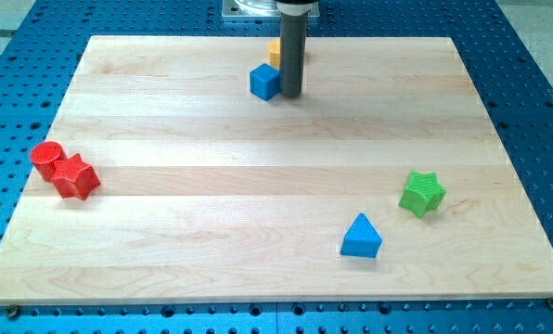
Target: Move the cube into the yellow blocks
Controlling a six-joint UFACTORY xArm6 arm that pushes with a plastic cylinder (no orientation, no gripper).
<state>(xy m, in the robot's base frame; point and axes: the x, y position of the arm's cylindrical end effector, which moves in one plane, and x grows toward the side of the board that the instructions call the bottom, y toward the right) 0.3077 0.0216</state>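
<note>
A blue cube (pixel 264 81) sits near the view's top centre of the wooden board (pixel 212 186). My tip (pixel 290 95) stands right beside the cube, on its right, touching or nearly touching it. A yellow block (pixel 274 51) shows just behind the cube and the rod, mostly hidden by the rod; its shape cannot be made out.
A red cylinder (pixel 46 160) and a red star (pixel 75 176) sit together at the view's left edge. A green star (pixel 422 193) and a blue triangular block (pixel 361 237) lie at the lower right. The board lies on a blue perforated table.
</note>
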